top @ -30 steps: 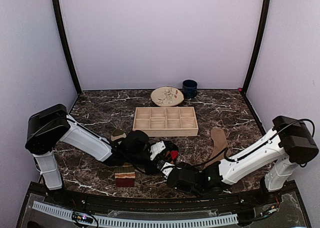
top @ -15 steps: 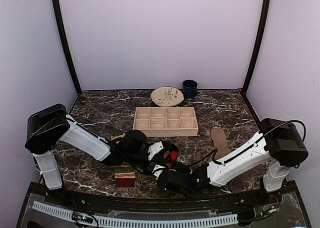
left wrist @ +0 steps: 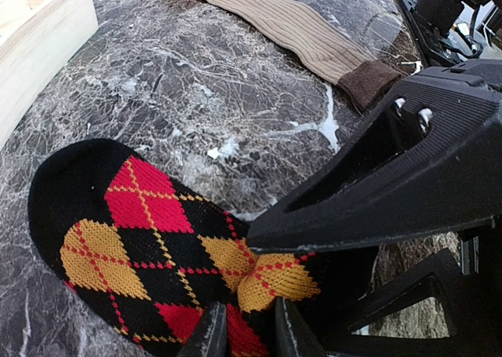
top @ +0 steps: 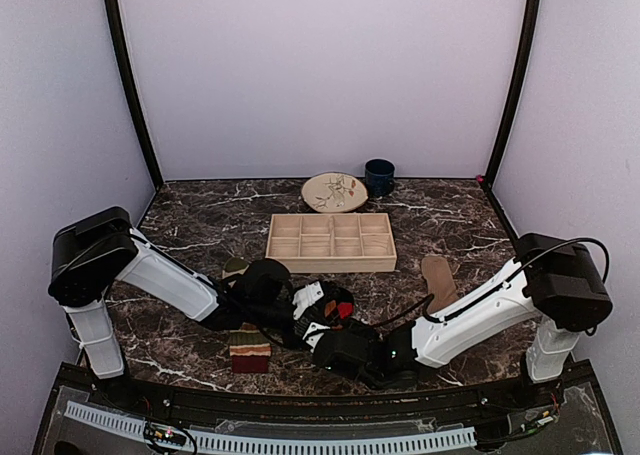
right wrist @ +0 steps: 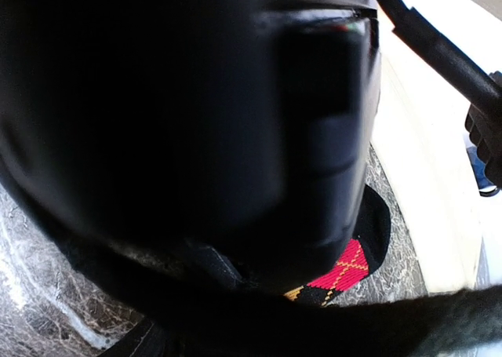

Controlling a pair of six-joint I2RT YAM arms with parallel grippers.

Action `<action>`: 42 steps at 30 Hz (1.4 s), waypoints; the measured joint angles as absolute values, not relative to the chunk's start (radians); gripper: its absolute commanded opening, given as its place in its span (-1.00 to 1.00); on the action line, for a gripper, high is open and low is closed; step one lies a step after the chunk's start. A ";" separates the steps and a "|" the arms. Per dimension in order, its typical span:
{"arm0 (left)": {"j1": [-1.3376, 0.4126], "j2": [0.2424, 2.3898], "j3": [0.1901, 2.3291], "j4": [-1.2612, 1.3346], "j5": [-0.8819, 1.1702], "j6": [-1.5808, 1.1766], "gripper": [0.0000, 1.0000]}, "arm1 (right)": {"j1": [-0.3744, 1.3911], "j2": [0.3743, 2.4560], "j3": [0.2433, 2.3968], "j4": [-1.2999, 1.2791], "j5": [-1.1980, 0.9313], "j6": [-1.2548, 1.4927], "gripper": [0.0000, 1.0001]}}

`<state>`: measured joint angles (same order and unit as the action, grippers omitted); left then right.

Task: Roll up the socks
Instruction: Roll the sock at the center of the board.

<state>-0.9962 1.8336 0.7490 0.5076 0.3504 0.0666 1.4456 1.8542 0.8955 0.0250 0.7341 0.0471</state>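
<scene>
the left arm [top: 170, 280] and the right arm [top: 480, 310] are reaching in low and meeting over the black sock with red diamonds [top: 343, 305]. the striped sock [top: 249, 348] is lying just beside them. the tan sock [top: 438, 280] is lying flat, well apart.

The top view looks down from behind over the whole marble table [top: 200, 215]. Both wrist views sit close above the argyle sock [left wrist: 141, 231], shared by all three.
</scene>
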 measured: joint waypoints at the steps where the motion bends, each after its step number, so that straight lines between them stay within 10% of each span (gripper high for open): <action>1: -0.995 1.833 0.749 0.507 0.350 0.067 -0.52 | 1.444 1.854 0.894 0.028 0.733 0.050 0.29; 24: -0.979 1.819 0.736 0.498 0.339 0.076 -0.53 | 1.396 1.850 0.888 0.036 0.629 0.101 -0.66; 42: -0.979 1.755 0.695 0.501 0.214 0.039 -0.20 | 1.360 1.834 0.899 0.018 0.539 0.124 -0.90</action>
<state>-0.9791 1.7546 0.6949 0.5007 0.2142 0.0395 1.3598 1.8336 0.8986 0.0177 0.5392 0.1238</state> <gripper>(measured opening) 0.396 0.112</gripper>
